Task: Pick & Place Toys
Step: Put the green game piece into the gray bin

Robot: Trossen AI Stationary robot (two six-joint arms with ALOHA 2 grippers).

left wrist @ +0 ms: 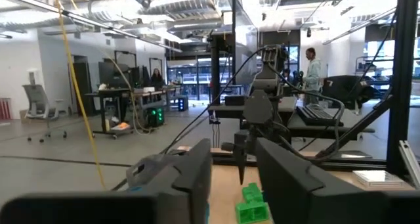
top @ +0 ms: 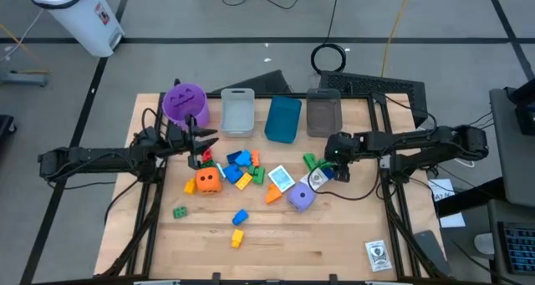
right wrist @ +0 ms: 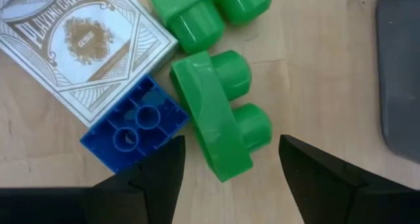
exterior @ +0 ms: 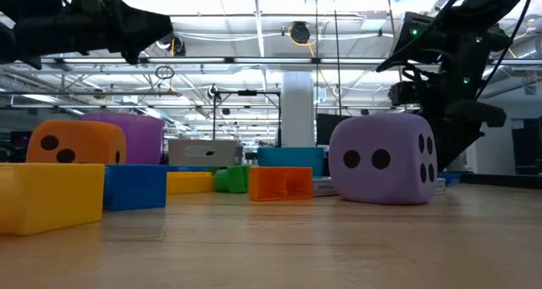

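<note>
The toys lie scattered mid-table: an orange die [top: 208,180], a purple die [top: 302,197] and small bricks [top: 241,161]. My right gripper [right wrist: 230,168] points steeply down, open, above a green brick [right wrist: 220,122] that lies on its side on the wood; its fingers stand either side of the brick's near end without touching. Next to that brick are a blue brick [right wrist: 134,127], a second green brick [right wrist: 207,7] and a playing-card box [right wrist: 79,40]. My left gripper [left wrist: 233,178] is raised near the purple cup [top: 184,101], about level, open, with nothing in it.
A white bin [top: 238,111], a blue bin [top: 282,118] and a grey bin [top: 323,114] stand in a row at the far edge. A green brick [top: 180,211], a blue and a yellow brick [top: 237,237] lie nearer the front. Another card pack [top: 378,254] lies front right.
</note>
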